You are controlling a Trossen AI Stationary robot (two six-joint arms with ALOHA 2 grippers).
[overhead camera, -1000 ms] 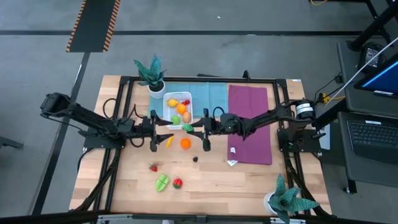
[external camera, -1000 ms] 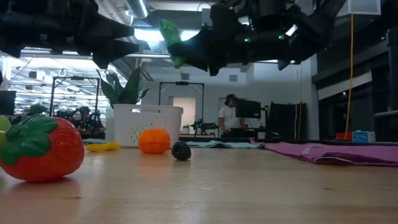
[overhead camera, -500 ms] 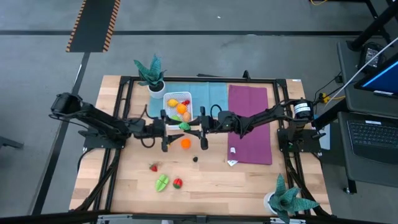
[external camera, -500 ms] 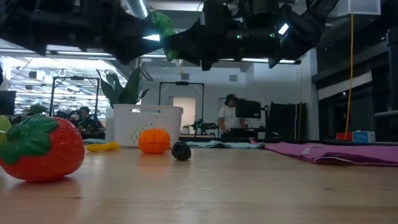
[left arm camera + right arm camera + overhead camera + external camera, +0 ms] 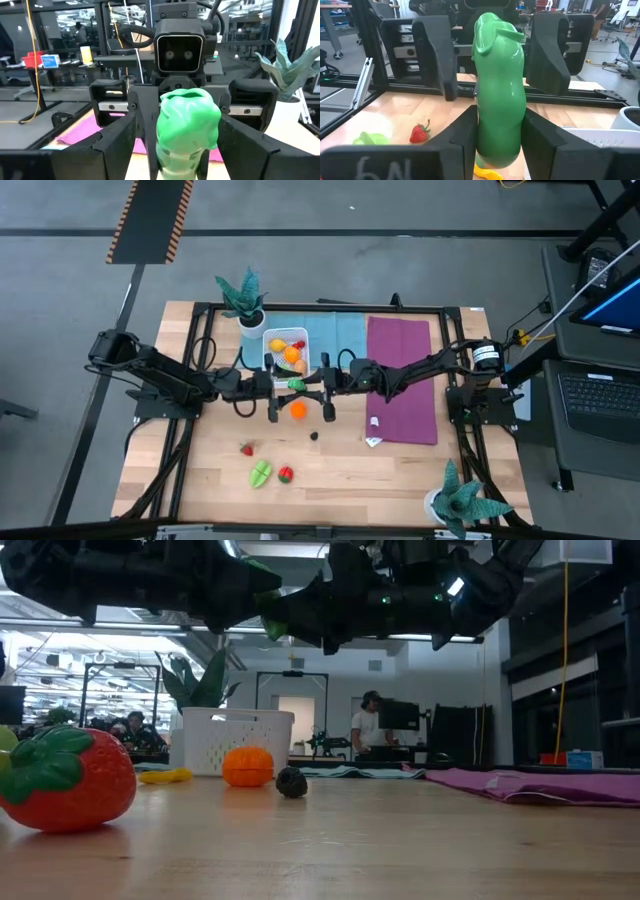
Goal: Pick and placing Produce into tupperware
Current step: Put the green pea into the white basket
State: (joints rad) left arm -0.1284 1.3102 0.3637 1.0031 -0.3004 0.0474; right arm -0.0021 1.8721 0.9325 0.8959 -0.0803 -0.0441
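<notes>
The right pincer [image 5: 497,145] is clamped on a green veggie [image 5: 499,95], up in the air just beside the tub [image 5: 287,350]. The left pincer [image 5: 277,386] faces it, its two fingers wide apart on each side of the veggie, not touching it. The tub holds a few pieces. An orange [image 5: 298,410], a dark bit [image 5: 314,435], a strawberry [image 5: 247,449], a green piece [image 5: 260,473] and a red piece [image 5: 286,474] lie on the worktop [image 5: 330,470]. So the job looks partly done, with plenty left.
</notes>
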